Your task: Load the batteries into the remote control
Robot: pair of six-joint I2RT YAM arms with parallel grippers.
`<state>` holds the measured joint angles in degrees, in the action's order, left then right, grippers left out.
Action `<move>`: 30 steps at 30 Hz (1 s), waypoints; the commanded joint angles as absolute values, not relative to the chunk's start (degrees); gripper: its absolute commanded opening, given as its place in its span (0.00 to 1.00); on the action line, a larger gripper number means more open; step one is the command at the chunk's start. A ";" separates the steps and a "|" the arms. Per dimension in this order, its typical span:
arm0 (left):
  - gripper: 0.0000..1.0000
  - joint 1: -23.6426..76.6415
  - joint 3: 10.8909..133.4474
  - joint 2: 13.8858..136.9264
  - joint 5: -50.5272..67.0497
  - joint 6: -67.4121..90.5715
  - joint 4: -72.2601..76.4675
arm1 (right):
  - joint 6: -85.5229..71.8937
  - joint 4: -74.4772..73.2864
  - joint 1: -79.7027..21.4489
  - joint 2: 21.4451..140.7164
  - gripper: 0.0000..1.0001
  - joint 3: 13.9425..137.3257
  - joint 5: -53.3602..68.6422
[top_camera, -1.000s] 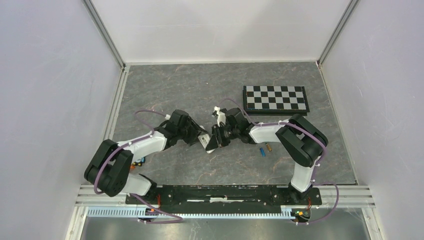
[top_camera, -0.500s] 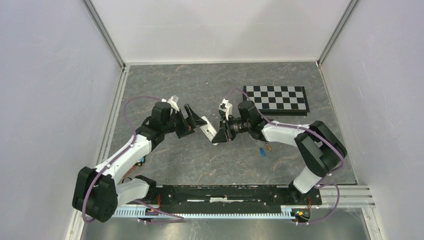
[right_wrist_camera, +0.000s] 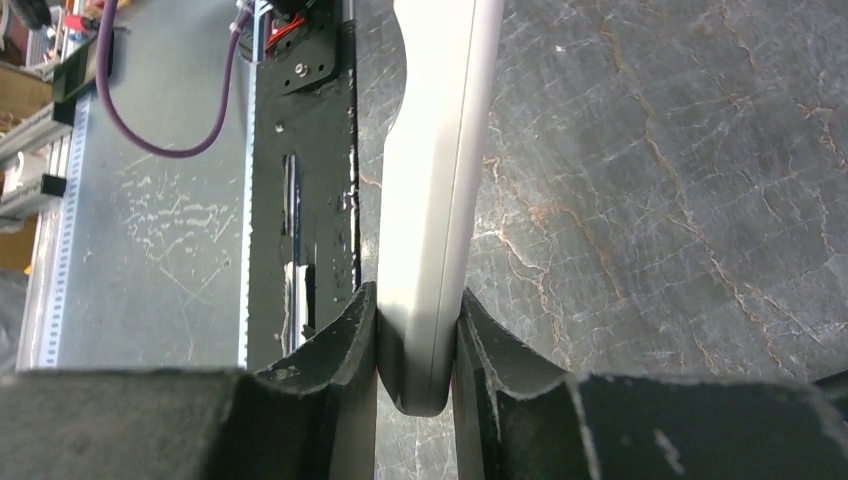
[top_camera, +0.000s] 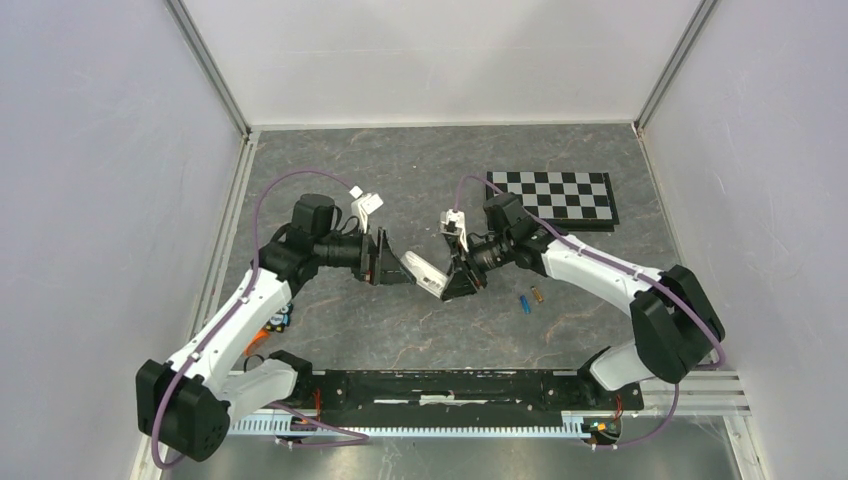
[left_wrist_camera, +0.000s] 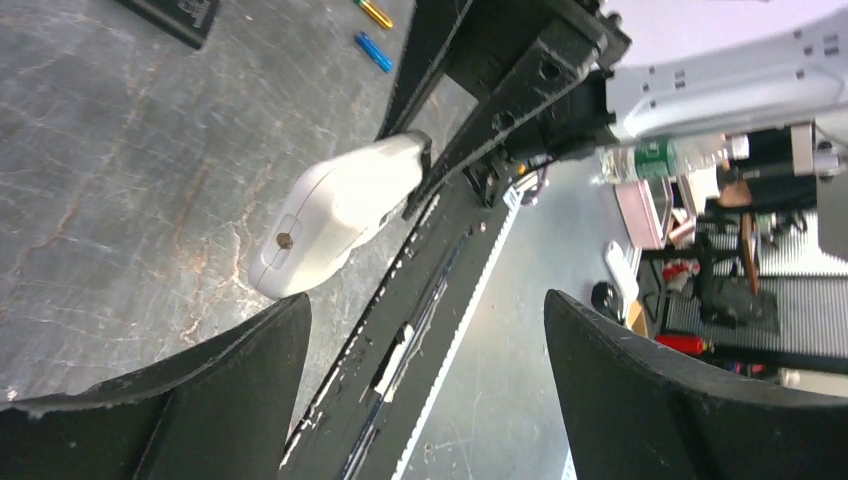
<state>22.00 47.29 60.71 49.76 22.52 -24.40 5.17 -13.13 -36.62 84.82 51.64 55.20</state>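
Mid-table, the right gripper point(top_camera: 462, 280) pinches one end of the white remote point(top_camera: 425, 272), the left gripper point(top_camera: 385, 262) gapes empty just left of it, and the blue and gold batteries point(top_camera: 523, 301) sit on the table point(top_camera: 350, 170) to its right, so looks like none are loaded yet.

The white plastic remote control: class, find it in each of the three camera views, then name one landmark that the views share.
Top external: white plastic remote control mid-picture, between left tool and right tool.
Left wrist: remote left of centre.
Right wrist: remote at top centre, its end pinched in the right tool.
Shared landmark: black base rail, seen in all three.
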 commanded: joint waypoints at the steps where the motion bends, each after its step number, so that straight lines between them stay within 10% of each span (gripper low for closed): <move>1: 0.92 21.92 49.83 59.08 53.98 12.96 -26.89 | 16.08 -21.62 -37.27 81.86 0.00 55.40 62.94; 14: 0.91 21.89 53.40 61.27 50.50 4.64 -35.63 | 18.54 -24.26 -37.27 81.71 0.00 55.96 64.33; 30: 0.61 26.54 47.11 63.01 57.46 14.85 -18.57 | 19.42 -26.18 -38.14 84.16 0.00 58.87 67.76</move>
<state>26.28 47.59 62.65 54.74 12.97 -21.61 17.87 -25.65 -37.93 84.07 56.38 65.30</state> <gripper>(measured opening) 0.664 0.306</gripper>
